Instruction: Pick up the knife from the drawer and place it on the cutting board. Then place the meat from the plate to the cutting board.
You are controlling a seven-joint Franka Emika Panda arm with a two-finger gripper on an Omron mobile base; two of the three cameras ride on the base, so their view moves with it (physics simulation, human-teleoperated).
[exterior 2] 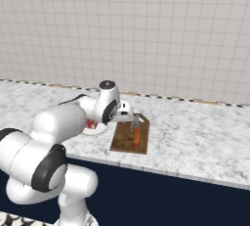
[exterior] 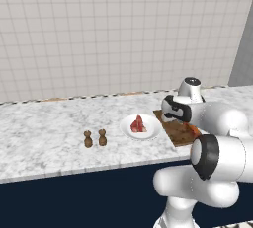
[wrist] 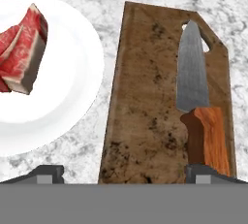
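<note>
Desk (exterior: 49,133): marbled, carries everything.
Board (wrist: 145,121): near end cut off in hand view.
Plate (wrist: 72,97): beside board, left part cropped.
Knife (wrist: 193,87): flat on board, handle end hidden.
Meat (wrist: 24,58): on plate, partly cropped.
Fingers (wrist: 125,173): spread wide, holding nothing.

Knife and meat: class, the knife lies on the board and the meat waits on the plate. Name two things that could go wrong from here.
1. The knife takes up one side of the cutting board, so the meat may be set down on its blade.
2. The open gripper hangs right over the board; swinging low toward the plate, a finger might nudge the orange handle and shift the knife.
</note>
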